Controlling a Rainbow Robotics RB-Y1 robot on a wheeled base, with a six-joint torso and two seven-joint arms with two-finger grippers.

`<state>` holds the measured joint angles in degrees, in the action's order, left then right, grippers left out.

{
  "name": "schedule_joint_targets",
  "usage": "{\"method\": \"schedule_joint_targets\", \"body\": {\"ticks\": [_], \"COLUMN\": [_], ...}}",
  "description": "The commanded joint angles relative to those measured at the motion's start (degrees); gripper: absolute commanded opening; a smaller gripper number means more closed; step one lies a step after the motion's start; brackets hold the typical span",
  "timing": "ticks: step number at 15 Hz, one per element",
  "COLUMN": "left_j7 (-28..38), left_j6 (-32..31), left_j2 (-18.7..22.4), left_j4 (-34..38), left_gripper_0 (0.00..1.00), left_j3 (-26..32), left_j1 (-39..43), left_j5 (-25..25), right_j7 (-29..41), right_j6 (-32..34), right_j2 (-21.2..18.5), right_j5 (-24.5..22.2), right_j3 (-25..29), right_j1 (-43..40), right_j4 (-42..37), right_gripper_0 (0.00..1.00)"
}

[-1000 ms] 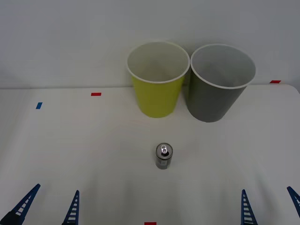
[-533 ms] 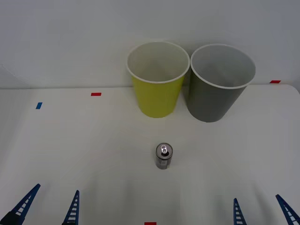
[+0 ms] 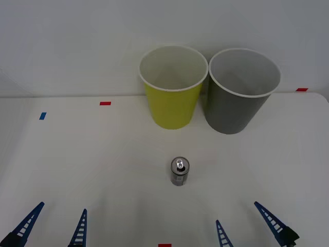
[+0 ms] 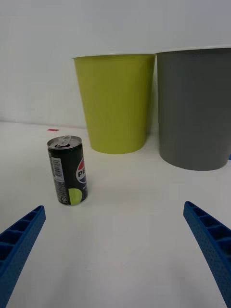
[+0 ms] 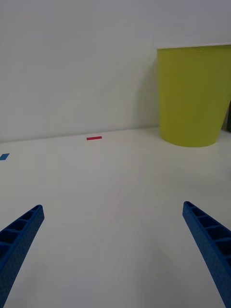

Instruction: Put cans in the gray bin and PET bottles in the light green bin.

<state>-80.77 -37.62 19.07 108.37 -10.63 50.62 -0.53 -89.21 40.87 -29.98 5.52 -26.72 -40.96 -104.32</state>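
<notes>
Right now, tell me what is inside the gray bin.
The gray bin shows a pale inner wall with nothing resting against it; its floor is hidden behind the near rim. The can stands upright on the table, outside both bins.

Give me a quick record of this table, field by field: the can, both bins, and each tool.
can: upright on the table, apart from both bins, tab end up
light green bin: upright, beside the gray bin
gray bin: upright, on the robot's right of the green one
right tool: open, low, near the can, holding nothing
left tool: open, low, front left
</notes>
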Motion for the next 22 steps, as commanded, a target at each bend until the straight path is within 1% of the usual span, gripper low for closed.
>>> {"method": "schedule_joint_targets", "body": {"ticks": [1,3,4,6,8,13,15,22], "left_j7": [0.00,0.00,0.00,0.00,0.00,0.00,0.00,0.00], "left_j6": [0.00,0.00,0.00,0.00,0.00,0.00,0.00,0.00], "left_j2": [0.00,0.00,0.00,0.00,0.00,0.00,0.00,0.00], "left_j4": [0.00,0.00,0.00,0.00,0.00,0.00,0.00,0.00], "left_gripper_0": [1.00,1.00,1.00,1.00,1.00,1.00,1.00,1.00], "left_j3": [0.00,0.00,0.00,0.00,0.00,0.00,0.00,0.00], "left_j1": [0.00,0.00,0.00,0.00,0.00,0.00,0.00,0.00], "left_j5": [0.00,0.00,0.00,0.00,0.00,0.00,0.00,0.00], "right_j7": [-0.26,-0.35,-0.17,-0.35,-0.70,-0.96,-1.14,-2.11], "right_j6": [-4.40,-7.91,-7.91,-4.57,-4.84,-11.60,-12.66,-14.15], "right_j2": [-1.92,-1.31,-0.08,3.09,5.20,8.98,10.38,12.23], "right_j5": [1.86,2.39,2.57,2.74,2.48,2.30,2.21,2.04], "right_j3": [-3.95,-5.45,-6.24,-6.77,-6.85,-7.82,-7.82,-7.65], "right_j1": [5.63,9.41,11.52,16.00,19.34,24.00,24.61,25.32], "right_j4": [-0.01,0.08,1.93,8.61,11.33,11.77,11.77,11.77], "right_gripper_0": [1.00,1.00,1.00,1.00,1.00,1.00,1.00,1.00]}}
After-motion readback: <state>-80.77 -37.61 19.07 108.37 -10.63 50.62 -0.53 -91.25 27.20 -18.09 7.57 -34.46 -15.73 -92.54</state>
